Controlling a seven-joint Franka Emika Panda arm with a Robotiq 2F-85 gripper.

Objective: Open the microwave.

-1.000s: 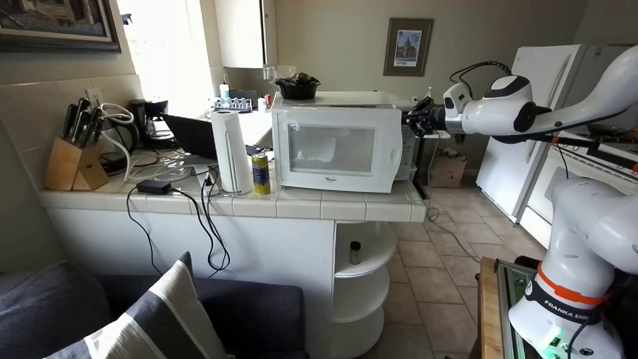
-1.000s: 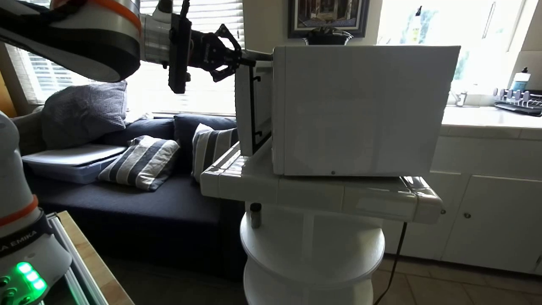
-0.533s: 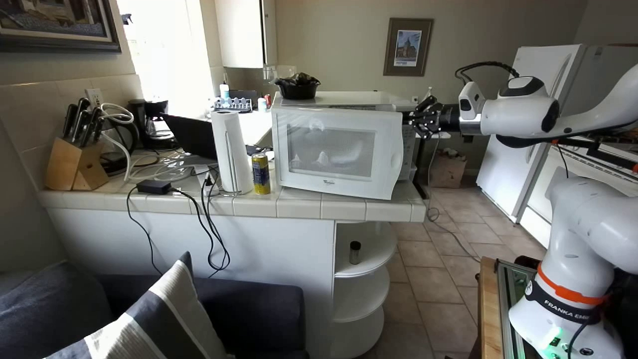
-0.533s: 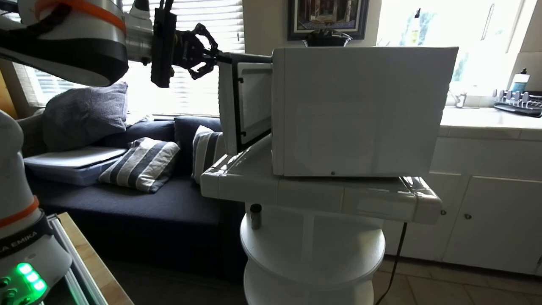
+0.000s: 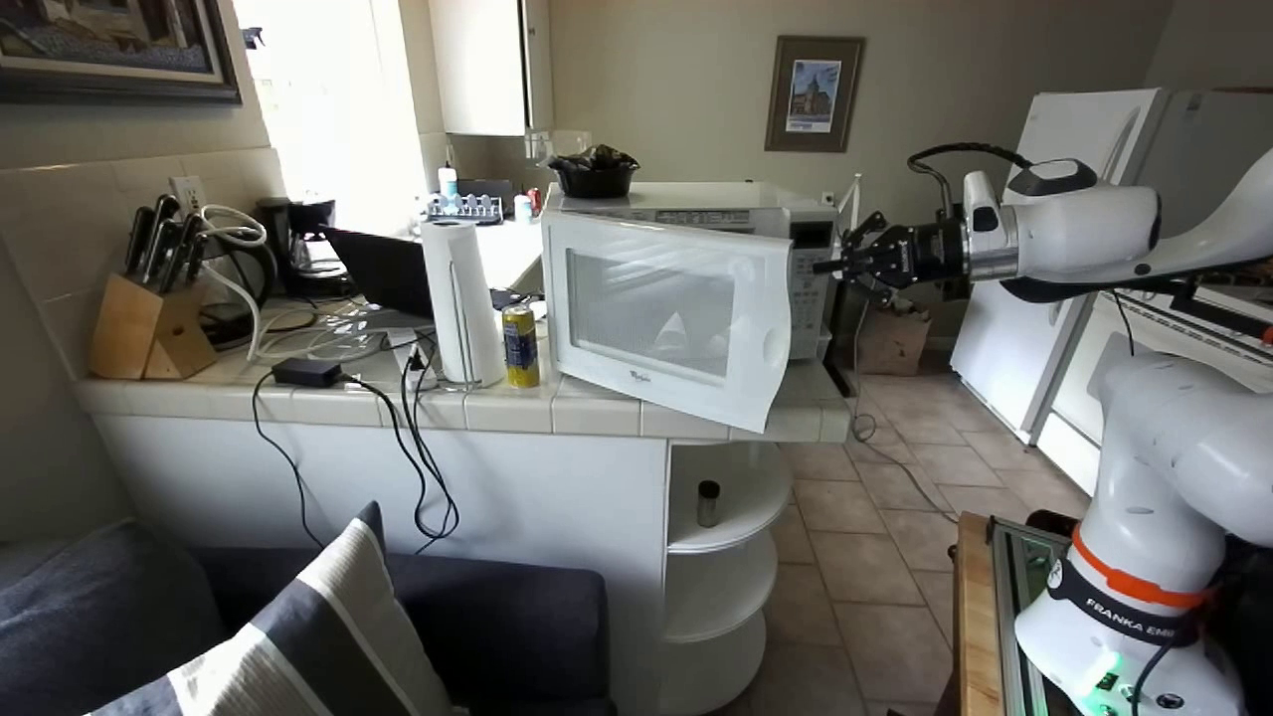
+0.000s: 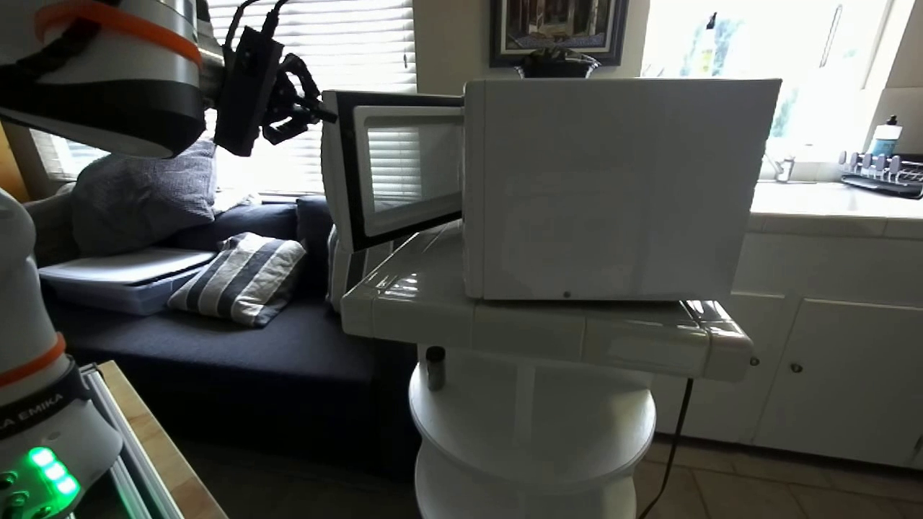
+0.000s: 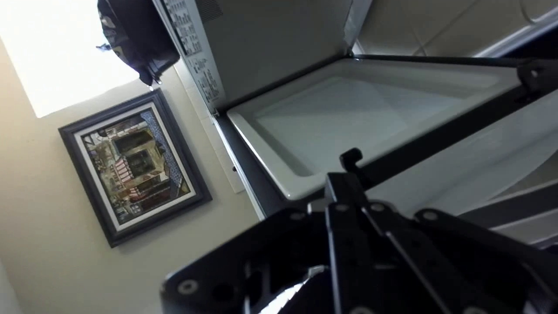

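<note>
On the tiled desk [image 5: 597, 416], the microwave [image 6: 620, 187] stands with its door [image 5: 651, 308] partway open. Your jaws look pinched together, holding nothing, just beside the door's free edge. Pull straight back and they may miss it; push inside carelessly and they could snag the latch hook [image 7: 351, 158]. Swung too wide, the door might knock the yellow can [image 5: 520, 346].

In an exterior view the side of the microwave [image 6: 620, 191] hides its cavity [image 7: 274, 32], which the wrist view cuts off at the top; the print [image 7: 187, 32] beside it is too blurred to read there. In an exterior view the bottom edge crops 1 striped pillow [image 5: 313, 626] and the paper-towel roll [image 5: 469, 298] hides part of the laptop [image 5: 383, 273]. Whether the gripper [image 7: 345, 185] touches the door [image 7: 357, 113] is unclear.
</note>
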